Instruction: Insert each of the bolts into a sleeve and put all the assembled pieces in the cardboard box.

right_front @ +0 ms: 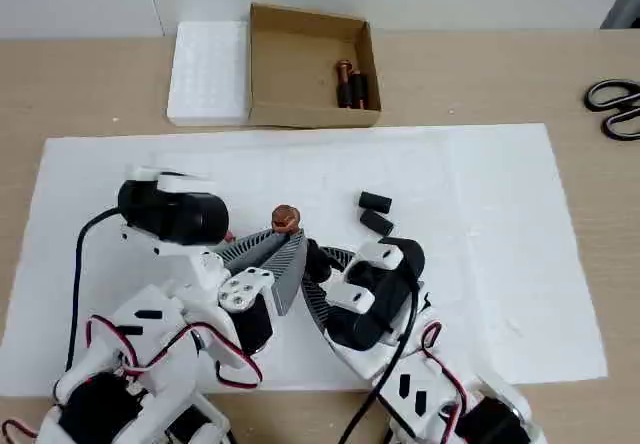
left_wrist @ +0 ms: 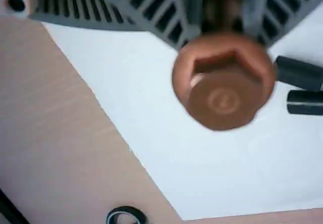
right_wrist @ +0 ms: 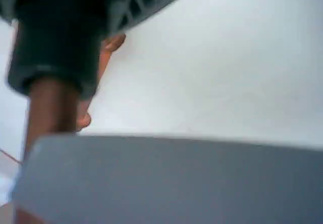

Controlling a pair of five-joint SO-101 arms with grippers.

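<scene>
- In front of the cardboard box (right_front: 262, 64), on the arms' side, the left hand (right_front: 283, 236) is closed on a bolt (right_front: 285, 218). The bolt's shank is hidden between ribbed grey fingers, so only its head shows.
- Right beside that hand, the right hand (right_front: 310, 264) grips a black sleeve (right_wrist: 55, 42). A copper-brown shaft (right_wrist: 45, 108) comes out of the sleeve and is cut off by a blurred grey finger. Whether it belongs to the same bolt is hard to make out.
- Inside the box, against one side wall, lie assembled pieces (right_front: 350, 84). Their number is unclear.
- Between the box and the hands, two loose sleeves (right_front: 375, 212) lie close together.
- A white sheet (right_front: 500, 264) covers the pale wooden desk (right_front: 60, 84), and the box stands just past the sheet's far edge.
- A white foam block (right_front: 208, 72) touches the box's side.
- Scissors (right_front: 615, 109) lie well apart from the box, cut off at the edge.
- The bolt head is copper-coloured, a hexagon on a round flange. The sleeves are short matte cylinders. The box is shallow, brown and open-topped.
</scene>
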